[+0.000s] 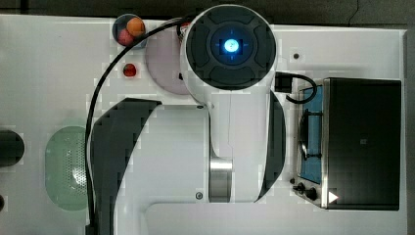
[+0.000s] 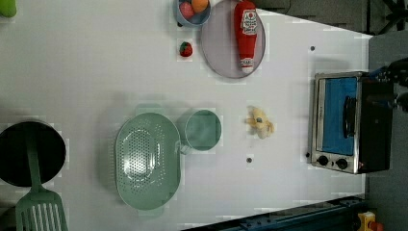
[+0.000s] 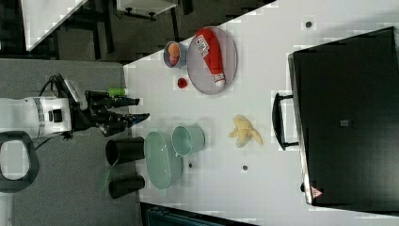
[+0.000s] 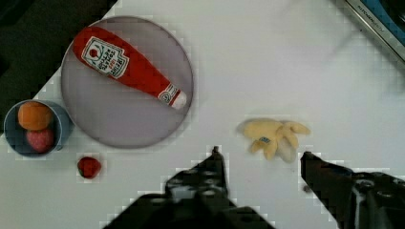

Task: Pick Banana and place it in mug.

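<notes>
Banana [image 2: 260,123] lies peeled on the white tabletop [image 2: 96,67], between the mug [image 2: 203,130] and the toaster oven [image 2: 349,122]. Claw [image 4: 260,160] hovers well above, fingers wide apart, holding nothing.

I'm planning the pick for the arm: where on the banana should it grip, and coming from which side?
Grip the banana across its thicker yellow body, not the splayed peel flaps, which would likely slip. Come straight down from above: it lies flat on the white table with free space around it, and the gripper is open above.
</notes>
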Available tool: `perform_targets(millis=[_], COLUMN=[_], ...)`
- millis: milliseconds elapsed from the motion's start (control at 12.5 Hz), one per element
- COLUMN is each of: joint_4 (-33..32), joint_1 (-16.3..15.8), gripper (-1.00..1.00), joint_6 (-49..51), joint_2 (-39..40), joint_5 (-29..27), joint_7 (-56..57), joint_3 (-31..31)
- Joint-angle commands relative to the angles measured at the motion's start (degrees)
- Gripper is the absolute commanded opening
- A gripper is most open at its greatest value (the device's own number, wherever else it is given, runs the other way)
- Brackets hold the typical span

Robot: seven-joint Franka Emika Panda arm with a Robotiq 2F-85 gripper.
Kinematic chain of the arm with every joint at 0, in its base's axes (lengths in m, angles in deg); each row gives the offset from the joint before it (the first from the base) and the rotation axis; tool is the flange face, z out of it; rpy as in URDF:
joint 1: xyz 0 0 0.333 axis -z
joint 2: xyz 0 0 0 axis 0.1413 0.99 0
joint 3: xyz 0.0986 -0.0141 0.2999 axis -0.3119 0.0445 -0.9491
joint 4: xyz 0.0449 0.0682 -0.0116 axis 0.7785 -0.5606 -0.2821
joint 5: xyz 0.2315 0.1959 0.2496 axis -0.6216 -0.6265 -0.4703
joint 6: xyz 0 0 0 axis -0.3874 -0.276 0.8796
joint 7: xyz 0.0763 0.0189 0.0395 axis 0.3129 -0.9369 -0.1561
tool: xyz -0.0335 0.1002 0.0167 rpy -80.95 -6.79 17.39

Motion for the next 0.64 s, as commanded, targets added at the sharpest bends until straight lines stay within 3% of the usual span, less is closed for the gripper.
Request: perform_targets(millis=[80, 240, 640], joint_4=[-5.6, -6.2, -14.5], joint_1=[0.8, 0.8, 0.8], gripper=[0.59, 1.00, 1.00], joint_6=[9.5, 9.5, 2.4], joint_2=[-14.2, -14.2, -12.1], joint_5=[0.3, 0.3, 0.3], joint_7=[1.4, 1.4, 1.6], joint_3=[2.7, 2.7, 2.6])
